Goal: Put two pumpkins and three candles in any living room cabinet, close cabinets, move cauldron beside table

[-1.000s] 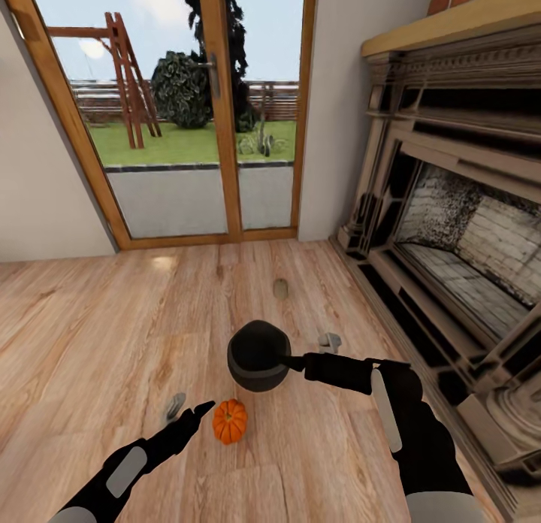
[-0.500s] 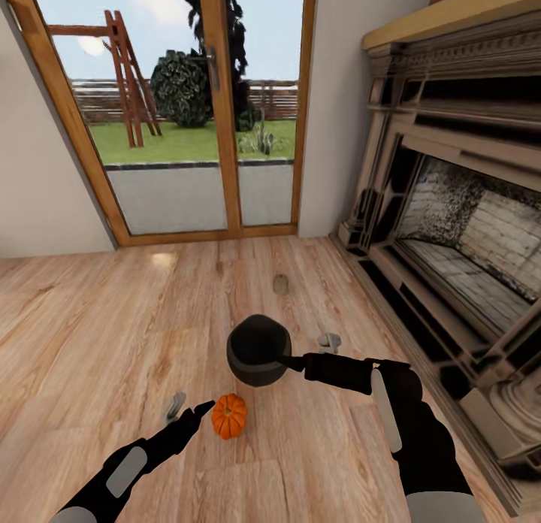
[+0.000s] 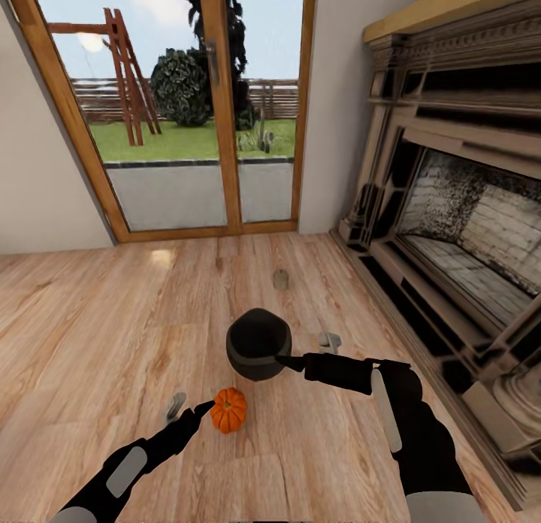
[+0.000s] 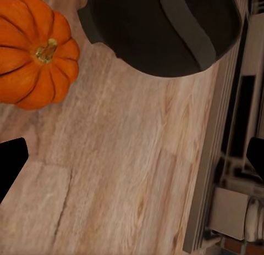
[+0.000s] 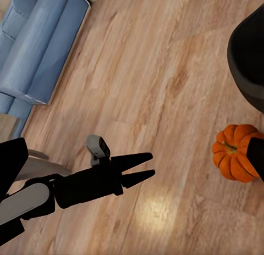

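Holding the cauldron (image 3: 258, 343) by its rim, our right gripper (image 3: 288, 362) was clamped on the right side of the pot, with the black pot carried above the wood floor (image 3: 113, 320). From the left wrist camera the cauldron (image 4: 165, 27) sat just ahead of the left fingers, apart from the pumpkin (image 4: 34, 51).

Our left gripper (image 3: 201, 411) was open, fingers well apart, holding nothing; the right wrist camera showed the two fingertips (image 5: 144, 166) with a clear gap between them. The pumpkin (image 3: 228, 409) lay on the floor just beside the left fingertips, on their right; we couldn't tell whether they touched it. In the right wrist view the pumpkin (image 5: 236, 151) was well clear of the left gripper (image 5: 149, 164).

One candle (image 3: 281, 279) stood on the floor beyond the cauldron, well ahead of both grippers, toward the glass door (image 3: 173, 110). The fireplace (image 3: 458, 230) ran along the right of the right arm. A blue sofa (image 5: 41, 51) showed behind the left arm.
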Motion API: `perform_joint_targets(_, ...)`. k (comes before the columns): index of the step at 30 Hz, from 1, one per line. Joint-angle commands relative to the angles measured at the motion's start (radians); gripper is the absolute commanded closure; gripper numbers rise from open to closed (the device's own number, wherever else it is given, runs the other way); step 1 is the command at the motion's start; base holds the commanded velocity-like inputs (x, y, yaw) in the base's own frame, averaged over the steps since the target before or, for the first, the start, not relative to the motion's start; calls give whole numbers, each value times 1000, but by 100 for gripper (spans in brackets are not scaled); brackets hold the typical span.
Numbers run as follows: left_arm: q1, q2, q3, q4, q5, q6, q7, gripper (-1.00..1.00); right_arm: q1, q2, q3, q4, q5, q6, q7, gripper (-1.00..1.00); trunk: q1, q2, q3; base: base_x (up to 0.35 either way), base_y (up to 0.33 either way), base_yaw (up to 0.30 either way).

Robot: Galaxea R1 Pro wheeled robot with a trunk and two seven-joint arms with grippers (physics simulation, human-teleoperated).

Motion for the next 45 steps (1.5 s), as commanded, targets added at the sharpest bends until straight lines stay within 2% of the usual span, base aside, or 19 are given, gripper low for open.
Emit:
perform_joint_targets(1,0,1,-2,0,11,7,0,-100,0,1,-2,0,-7,8,-1,-100,4,-8,-4,0,0,0)
perform_joint_targets(11,0,7,3,0,12,7,-1,-100,-1,1,-2,3,-7,8,-2,-100,42,-78,-35,0,0,0)
perform_joint_targets(33,1,16,3,0,14,7,0,-100,0,1,-2,5,-7,8,-2,-100,52,-83,-120,0,0,0)
perform_joint_targets(45,1,14,3,0,18,5,9,-100,0,1,-2,5,-7,8,-2,-100,52,-83,-120,35,0,0)
